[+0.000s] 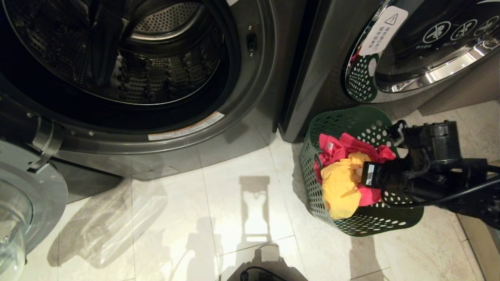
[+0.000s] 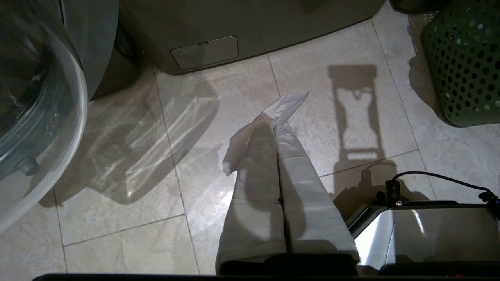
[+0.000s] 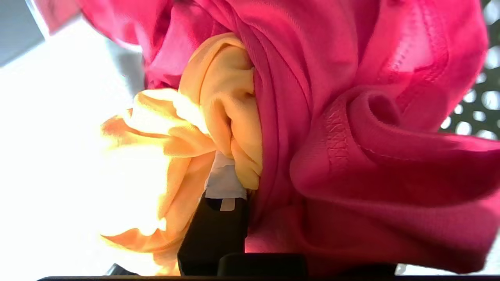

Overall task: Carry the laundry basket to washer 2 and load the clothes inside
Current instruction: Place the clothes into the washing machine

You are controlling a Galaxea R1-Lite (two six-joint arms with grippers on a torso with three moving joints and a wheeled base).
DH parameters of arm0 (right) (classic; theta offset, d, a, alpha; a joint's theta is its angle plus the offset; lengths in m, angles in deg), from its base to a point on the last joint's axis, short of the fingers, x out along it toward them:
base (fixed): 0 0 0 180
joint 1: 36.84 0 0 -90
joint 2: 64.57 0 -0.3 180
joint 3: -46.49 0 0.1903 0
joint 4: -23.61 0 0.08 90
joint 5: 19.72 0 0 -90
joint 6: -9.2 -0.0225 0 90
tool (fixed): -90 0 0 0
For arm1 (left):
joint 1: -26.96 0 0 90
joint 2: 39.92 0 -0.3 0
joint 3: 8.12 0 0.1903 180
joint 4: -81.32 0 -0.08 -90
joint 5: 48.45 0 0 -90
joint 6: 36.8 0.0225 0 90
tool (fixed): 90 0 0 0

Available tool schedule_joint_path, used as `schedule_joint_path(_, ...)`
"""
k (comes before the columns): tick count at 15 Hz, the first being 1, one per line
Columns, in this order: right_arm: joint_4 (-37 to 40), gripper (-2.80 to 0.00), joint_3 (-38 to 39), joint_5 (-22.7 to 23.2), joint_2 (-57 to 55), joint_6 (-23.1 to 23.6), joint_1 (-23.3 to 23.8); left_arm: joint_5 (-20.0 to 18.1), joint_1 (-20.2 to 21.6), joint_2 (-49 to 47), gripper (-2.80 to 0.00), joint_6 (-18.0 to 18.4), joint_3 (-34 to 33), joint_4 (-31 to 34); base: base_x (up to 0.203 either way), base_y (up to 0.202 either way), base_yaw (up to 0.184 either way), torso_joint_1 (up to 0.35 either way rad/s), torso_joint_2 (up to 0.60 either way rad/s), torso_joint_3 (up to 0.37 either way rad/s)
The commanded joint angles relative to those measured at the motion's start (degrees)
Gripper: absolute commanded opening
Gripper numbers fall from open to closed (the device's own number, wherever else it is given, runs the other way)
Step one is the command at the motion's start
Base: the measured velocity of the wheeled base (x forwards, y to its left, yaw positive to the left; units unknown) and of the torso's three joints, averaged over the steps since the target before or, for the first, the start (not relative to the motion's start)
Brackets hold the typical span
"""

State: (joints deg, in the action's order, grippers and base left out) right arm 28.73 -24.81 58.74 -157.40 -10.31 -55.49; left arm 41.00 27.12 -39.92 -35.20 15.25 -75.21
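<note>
The dark green laundry basket (image 1: 312, 183) stands on the tile floor in front of the right-hand washer and also shows in the left wrist view (image 2: 465, 66). It holds pink (image 1: 343, 146) and yellow clothes (image 1: 341, 187). My right gripper (image 1: 369, 175) reaches in from the right and is shut on a bunch of the clothes (image 3: 312, 117). One taped fingertip (image 3: 223, 183) presses into the yellow cloth; pink cloth hides the other. A grey washer (image 1: 242, 128) at left stands open, its drum (image 1: 156, 58) bare. No numeral shows, so I cannot tell which is washer 2. My left gripper (image 2: 273, 125) hangs shut over the floor.
The open washer's glass door (image 1: 23, 203) swings out at far left, low over the floor. The second grey washer's chrome-rimmed door (image 1: 429, 58) is shut behind the basket. My own base (image 2: 429, 230) sits at the near edge. Pale tiles lie between the open washer and the basket.
</note>
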Motion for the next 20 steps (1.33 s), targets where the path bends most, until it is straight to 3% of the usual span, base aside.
schedule_joint_path(1,13.34,-2.80,-4.17,-1.11,15.76,0.14,-4.92,0.11,0.02,-0.09,-2.80,-0.01,0.00,-0.01,0.000,0.000,0.000,0.000,0.00,0.000)
schedule_joint_path(5,32.27,-2.80,-21.82,-2.72,22.41,0.26,-14.36,0.28,0.02,-0.09,-2.80,-0.28,0.00,-0.01,0.000,0.000,0.000,0.000,0.00,0.000)
schedule_joint_path(7,35.89,-2.80,-28.23,-3.40,23.03,0.74,-17.72,0.37,0.02,-0.09,-2.80,-0.41,0.00,-0.10,0.000,0.000,0.000,0.000,0.00,0.000)
schedule_joint_path(11,37.05,-2.80,-35.13,-4.64,21.02,14.75,-22.10,0.37,0.02,-0.09,-2.80,-0.87,0.06,-0.10,0.000,0.000,0.000,0.000,0.00,0.000)
schedule_joint_path(17,36.83,-2.80,-35.26,-6.46,18.63,26.16,-24.50,0.37,0.02,-0.09,-2.80,-0.98,0.00,-0.10,0.000,0.000,0.000,0.000,0.00,0.000)
schedule_joint_path(20,36.53,-2.80,-35.83,-6.47,17.95,26.89,-24.50,0.37,0.02,-0.09,-2.80,-0.98,0.00,-0.10,0.000,0.000,0.000,0.000,0.00,0.000)
